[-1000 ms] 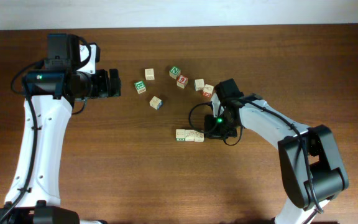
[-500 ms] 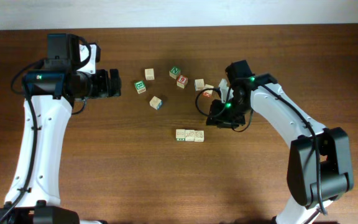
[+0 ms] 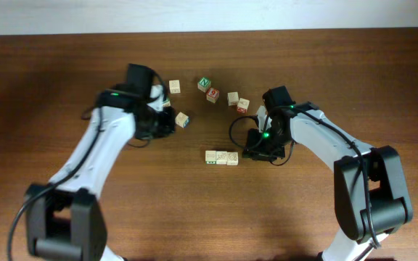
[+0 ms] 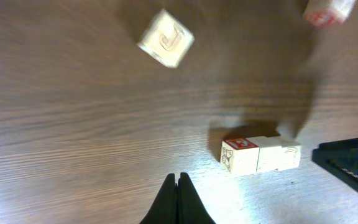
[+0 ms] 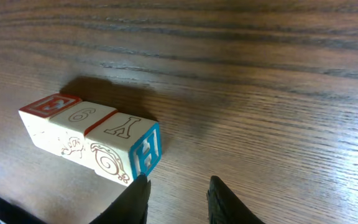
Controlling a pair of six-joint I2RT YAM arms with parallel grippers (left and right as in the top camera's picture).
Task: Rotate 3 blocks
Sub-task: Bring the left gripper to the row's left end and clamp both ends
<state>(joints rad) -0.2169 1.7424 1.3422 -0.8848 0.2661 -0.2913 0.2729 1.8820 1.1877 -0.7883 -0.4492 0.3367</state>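
Left gripper [image 4: 178, 200] pressed together, holding nothing, above the table [image 4: 73, 124], right gripper [image 5: 176, 199] partly spread, empty, one fingertip [image 5: 132, 200] just beside the blue-H end of the row of three blocks [image 5: 89, 140], mid-table.

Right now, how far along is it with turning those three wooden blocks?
Looks done: the three blocks lie in one touching row, blue H face at the end. In hand: nothing; the right gripper stands open beside that H end, the left gripper shut and empty. Left: I cannot tell whether any needs more turning.
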